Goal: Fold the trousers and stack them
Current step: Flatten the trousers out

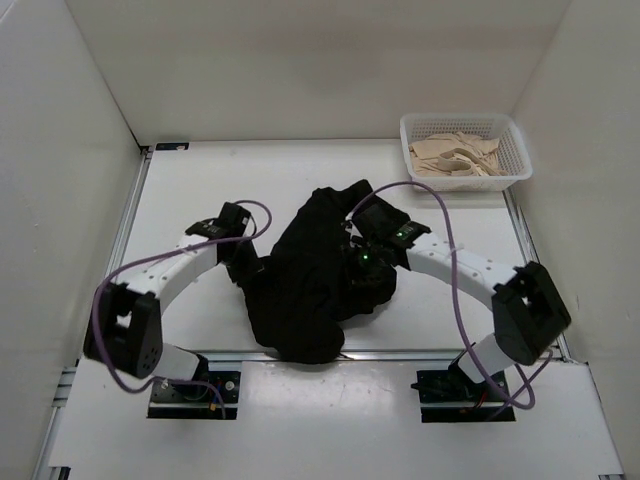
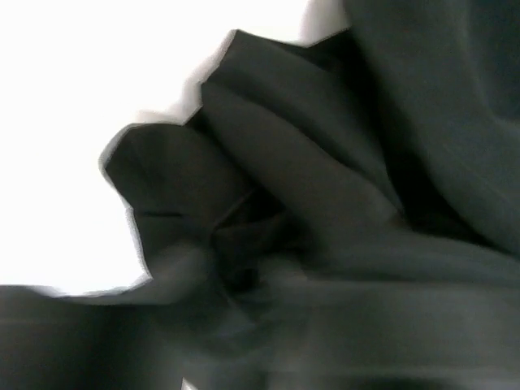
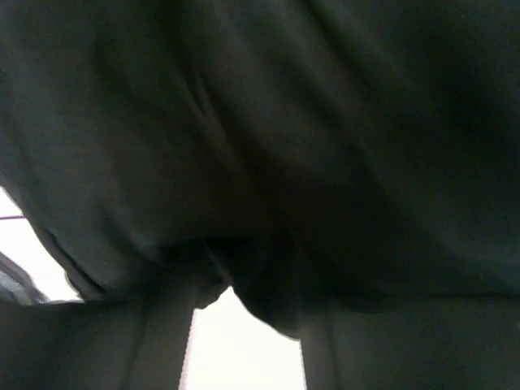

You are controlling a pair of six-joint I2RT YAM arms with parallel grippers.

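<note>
The black trousers point(image 1: 310, 290) lie crumpled in a heap in the middle of the white table point(image 1: 190, 190). My left gripper point(image 1: 245, 265) is pressed into the heap's left edge. In the left wrist view blurred dark folds of the trousers point(image 2: 325, 203) show beside the white table, and its fingers cannot be made out. My right gripper point(image 1: 362, 262) sits on the heap's upper right part. In the right wrist view the trousers point(image 3: 284, 122) fill most of the frame. A fold hangs between the two dark fingers point(image 3: 154, 341), which stand partly apart. Whether that fold is pinched is unclear.
A white basket point(image 1: 465, 120) holding beige garments point(image 1: 455, 158) stands at the back right corner. White walls enclose the table on the left, back and right. The trousers' lower end reaches the rail at the table's near edge point(image 1: 400, 352).
</note>
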